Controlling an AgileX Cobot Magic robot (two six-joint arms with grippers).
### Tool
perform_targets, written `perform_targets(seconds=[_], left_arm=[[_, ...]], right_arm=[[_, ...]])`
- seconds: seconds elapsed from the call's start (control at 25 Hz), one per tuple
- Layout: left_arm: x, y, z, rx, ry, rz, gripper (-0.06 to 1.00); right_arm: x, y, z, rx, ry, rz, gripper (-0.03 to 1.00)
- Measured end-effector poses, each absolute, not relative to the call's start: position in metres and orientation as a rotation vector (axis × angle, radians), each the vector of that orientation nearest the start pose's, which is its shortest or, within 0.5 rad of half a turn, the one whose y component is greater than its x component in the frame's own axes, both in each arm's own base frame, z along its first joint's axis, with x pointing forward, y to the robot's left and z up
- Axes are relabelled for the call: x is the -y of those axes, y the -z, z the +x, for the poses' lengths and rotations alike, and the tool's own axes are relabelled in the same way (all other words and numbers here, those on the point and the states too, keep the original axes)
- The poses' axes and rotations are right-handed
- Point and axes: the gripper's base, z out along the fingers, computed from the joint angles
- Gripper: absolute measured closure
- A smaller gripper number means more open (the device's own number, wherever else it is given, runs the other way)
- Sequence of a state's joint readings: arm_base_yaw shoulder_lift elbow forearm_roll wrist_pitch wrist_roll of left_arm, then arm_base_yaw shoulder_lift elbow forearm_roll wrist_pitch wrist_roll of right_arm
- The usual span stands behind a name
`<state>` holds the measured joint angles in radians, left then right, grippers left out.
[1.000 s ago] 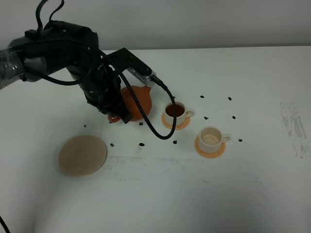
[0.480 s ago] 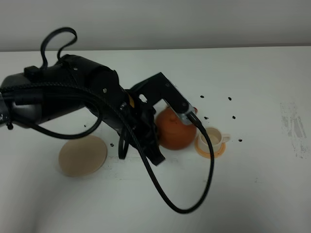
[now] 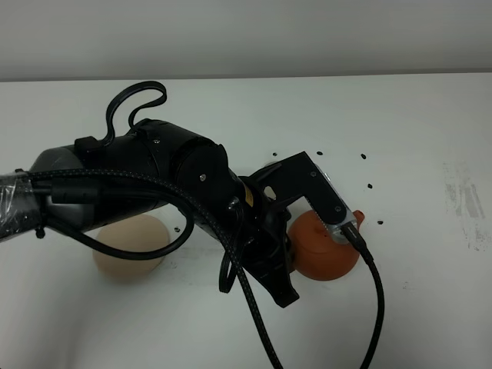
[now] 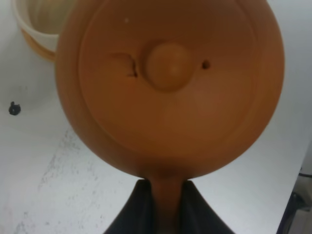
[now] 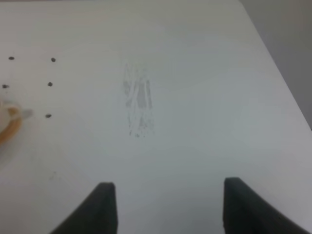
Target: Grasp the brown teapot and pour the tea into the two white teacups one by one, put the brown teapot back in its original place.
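On white table, black specks, brown teapot held above

Probably a robotics lab: bare white table, plain grey wall.

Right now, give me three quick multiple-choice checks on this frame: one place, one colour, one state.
1. Where is the brown teapot?
A. held in the left gripper, away from the plate
B. resting on the plate
C. set down beside the plate

2. What colour is the plate?
A. blue
B. black
C. beige-tan

3. What state is the right gripper in?
A. open, holding nothing
B. shut on the teapot
C. shut, holding nothing

Answers:
1 A: the left wrist view shows that gripper clamped on the teapot's handle.
2 C: the part of it that shows beside the arm is beige.
3 A: the right wrist view shows it spread wide over the bare table.
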<state>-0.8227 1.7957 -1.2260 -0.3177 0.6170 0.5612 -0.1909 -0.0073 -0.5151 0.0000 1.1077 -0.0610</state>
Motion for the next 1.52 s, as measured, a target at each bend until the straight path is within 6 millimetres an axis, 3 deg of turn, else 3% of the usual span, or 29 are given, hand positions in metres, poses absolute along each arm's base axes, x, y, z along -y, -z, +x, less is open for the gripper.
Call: perform_targets(seconds=[0.28,0.56,0.76,1.16,1.52], left_arm=[[0.282,-0.207,0.253,-2.237,0.361,1.483,0.86],[0.266,-0.213,0.288,-1.942,0.062,1.556,0.86],[0.266,-0.215,0.306,-1.714,-0.066,1.582,0.86],[0.265,-0.202,0.325,-1.43,-0.243,1.75,0.86],[0.261,-0.205,0.332,-1.236,-0.364,1.846,0.86]], right_arm=[[-0.002,-0.278,-0.01,-2.068,0.155,0.134,0.5],[-0.002,-0.278,-0.01,-2.068,0.155,0.134,0.5],[-0.002,-0.278,-0.01,-2.068,0.155,0.135,0.5],[-0.002,-0.278,-0.01,-2.068,0.155,0.135,0.5],[-0.002,-0.278,-0.01,-2.068,0.155,0.135,0.5]])
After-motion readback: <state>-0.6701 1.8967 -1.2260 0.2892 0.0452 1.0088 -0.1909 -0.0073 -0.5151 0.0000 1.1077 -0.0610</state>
